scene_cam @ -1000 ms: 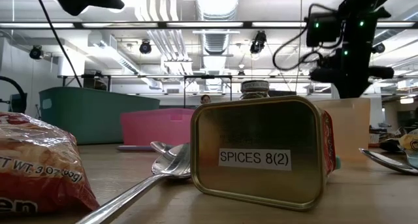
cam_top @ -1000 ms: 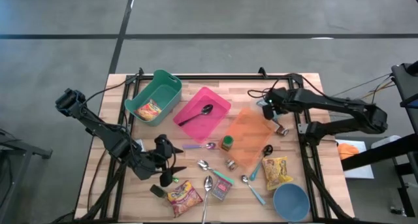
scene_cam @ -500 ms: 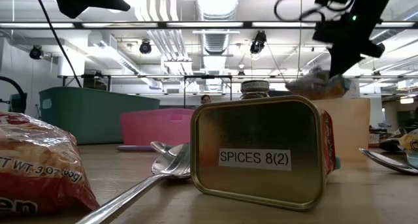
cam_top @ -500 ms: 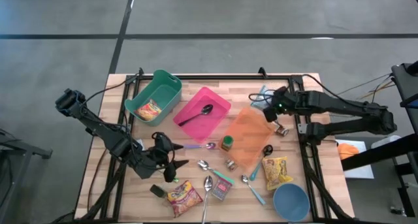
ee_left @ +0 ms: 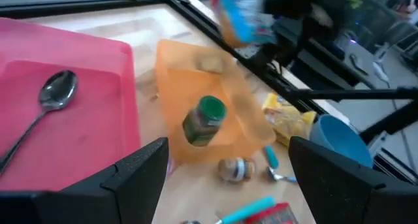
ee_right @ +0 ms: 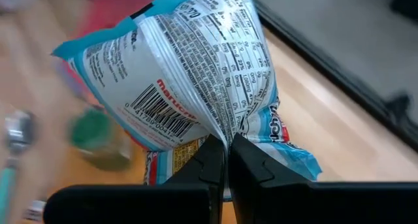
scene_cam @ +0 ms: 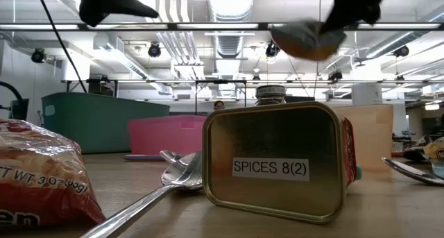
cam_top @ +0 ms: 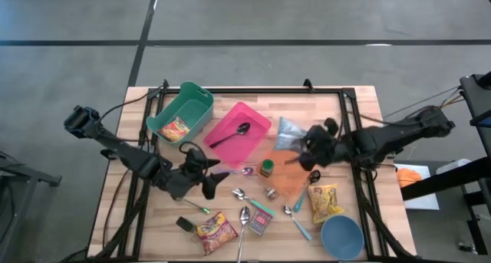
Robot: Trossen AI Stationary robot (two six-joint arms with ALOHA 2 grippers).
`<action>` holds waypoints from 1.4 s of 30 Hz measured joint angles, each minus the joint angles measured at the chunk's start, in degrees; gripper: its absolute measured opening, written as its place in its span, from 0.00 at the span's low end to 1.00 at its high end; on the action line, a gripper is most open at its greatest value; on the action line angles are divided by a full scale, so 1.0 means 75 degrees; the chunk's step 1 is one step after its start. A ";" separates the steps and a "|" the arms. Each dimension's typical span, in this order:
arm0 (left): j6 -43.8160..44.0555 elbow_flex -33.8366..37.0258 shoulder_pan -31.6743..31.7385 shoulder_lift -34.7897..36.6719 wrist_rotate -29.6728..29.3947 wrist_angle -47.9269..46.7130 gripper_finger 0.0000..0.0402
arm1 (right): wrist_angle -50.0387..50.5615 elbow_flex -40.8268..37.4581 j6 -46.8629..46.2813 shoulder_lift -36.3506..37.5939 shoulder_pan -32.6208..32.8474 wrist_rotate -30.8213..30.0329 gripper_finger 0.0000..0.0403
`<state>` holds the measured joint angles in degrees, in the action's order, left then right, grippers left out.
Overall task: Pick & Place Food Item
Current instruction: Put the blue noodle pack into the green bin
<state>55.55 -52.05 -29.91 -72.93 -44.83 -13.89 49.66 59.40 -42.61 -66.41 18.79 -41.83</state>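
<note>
Right claw carrying a noodle packet over the bench

My right claw, clenched on the blue noodle packet, had swung inward from the bench's right edge since a second before, lifting the packet clear above the orange bin; I judged a handover to my left claw to be next. My left claw hung released near the spoons. Beyond lay the wooden bench, then grey floor and a lit ceiling.
</note>
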 joint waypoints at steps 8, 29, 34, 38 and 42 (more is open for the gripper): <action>-0.0133 0.0000 0.0650 -0.0148 0.1038 0.0896 0.79 | -0.0270 0.1808 0.0132 -0.2065 0.0873 -0.1037 0.02; -0.1667 0.0000 0.0669 -0.0953 0.1302 0.2584 0.79 | -0.0271 0.4663 0.1098 -0.4484 0.0829 -0.1324 0.02; -0.1999 0.0000 0.0649 -0.0950 0.1318 0.2719 0.72 | -0.0259 0.4545 0.0906 -0.4476 0.0824 -0.1205 0.02; -0.2020 0.0000 0.0649 -0.0950 0.1324 0.2789 0.60 | -0.0270 0.4505 0.0904 -0.4462 0.0826 -0.1185 0.02; -0.2038 0.0000 0.0649 -0.0950 0.1417 0.2789 0.44 | -0.0273 0.4508 0.0906 -0.4462 0.0829 -0.1172 0.02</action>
<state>40.27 -52.05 -25.04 -80.05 -34.20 7.03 47.62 93.21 -35.81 -99.88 25.02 -50.62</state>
